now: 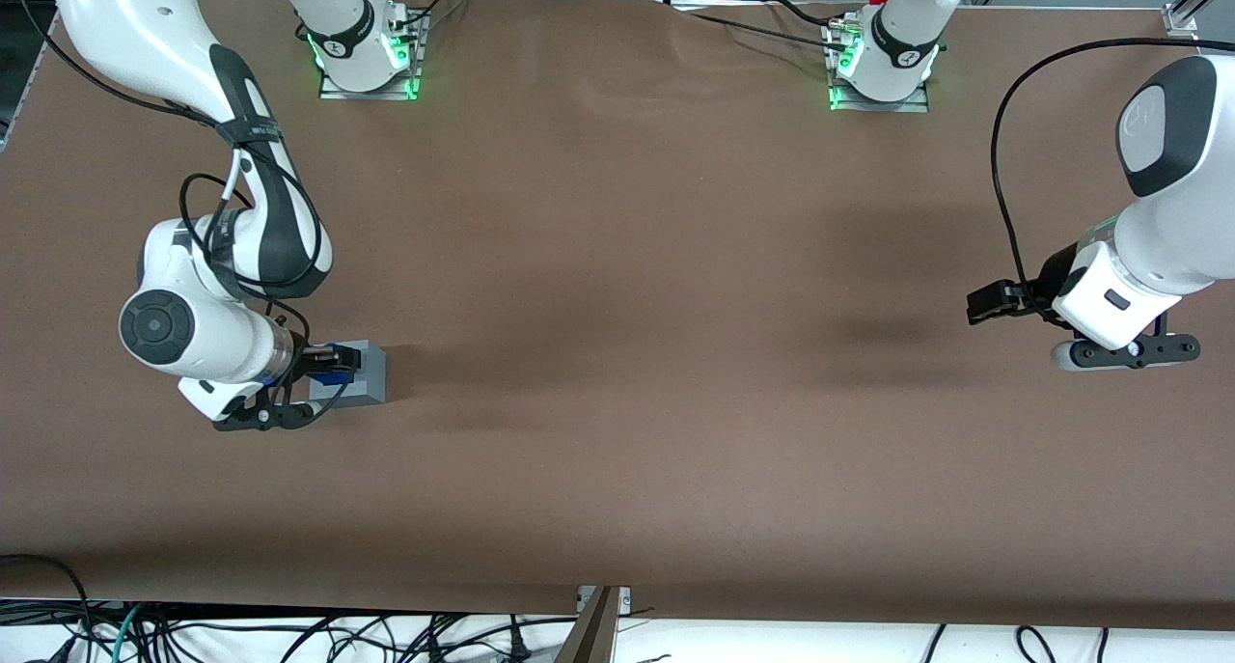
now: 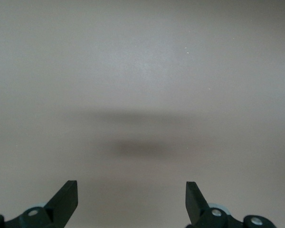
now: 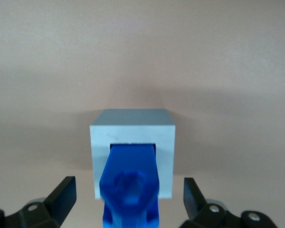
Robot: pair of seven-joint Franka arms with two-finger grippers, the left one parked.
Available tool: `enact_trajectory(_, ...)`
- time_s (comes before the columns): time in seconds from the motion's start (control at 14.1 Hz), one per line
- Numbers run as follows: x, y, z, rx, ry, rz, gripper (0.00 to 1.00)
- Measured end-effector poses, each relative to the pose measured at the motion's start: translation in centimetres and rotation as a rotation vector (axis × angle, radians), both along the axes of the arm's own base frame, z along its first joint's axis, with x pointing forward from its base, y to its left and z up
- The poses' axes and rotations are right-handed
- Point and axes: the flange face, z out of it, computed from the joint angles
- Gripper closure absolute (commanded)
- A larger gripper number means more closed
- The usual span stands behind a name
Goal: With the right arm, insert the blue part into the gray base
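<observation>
The gray base (image 1: 372, 377) stands on the brown table toward the working arm's end. The blue part (image 1: 334, 374) sits with its lower end in the base's square recess, and its knob end sticks up out of it. In the right wrist view the blue part (image 3: 130, 183) rises out of the gray base (image 3: 133, 129) between my fingers. My right gripper (image 3: 129, 191) is directly above the base (image 1: 333, 362). It is open, and both fingers (image 3: 65, 191) stand well apart from the blue part without touching it.
The brown cloth-covered table (image 1: 617, 287) stretches toward the parked arm's end. The two arm bases (image 1: 367, 45) with green lights stand at the table edge farthest from the front camera. Cables (image 1: 289, 634) hang below the nearest edge.
</observation>
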Motion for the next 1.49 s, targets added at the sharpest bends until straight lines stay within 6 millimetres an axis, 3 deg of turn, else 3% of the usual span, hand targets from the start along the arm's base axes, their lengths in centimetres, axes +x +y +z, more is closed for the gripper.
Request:
enact_trajectory(0.28, -1.7, -1.0, 9.3, -0.001, -0.01, -0.016, 0.0)
enact_trajectory(0.57, -6.1, -3.4, 19.9, 0.021, -0.005, -0.065, 0.0)
enact_trajectory(0.71, -8.4, -4.4, 23.2, 0.024, -0.009, -0.078, 0.0)
enact_trajectory(0.78, -9.2, -4.8, 23.3, 0.028, -0.026, -0.082, 0.0)
enact_trajectory(1.07, -11.4, -8.4, 20.5, 0.038, -0.073, -0.125, 0.0)
enact_trajectory(1.28, -11.8, -9.4, 21.9, 0.04, -0.11, -0.141, 0.0)
enact_trajectory(1.49, -12.7, -9.2, 23.1, 0.04, -0.104, -0.142, 0.0)
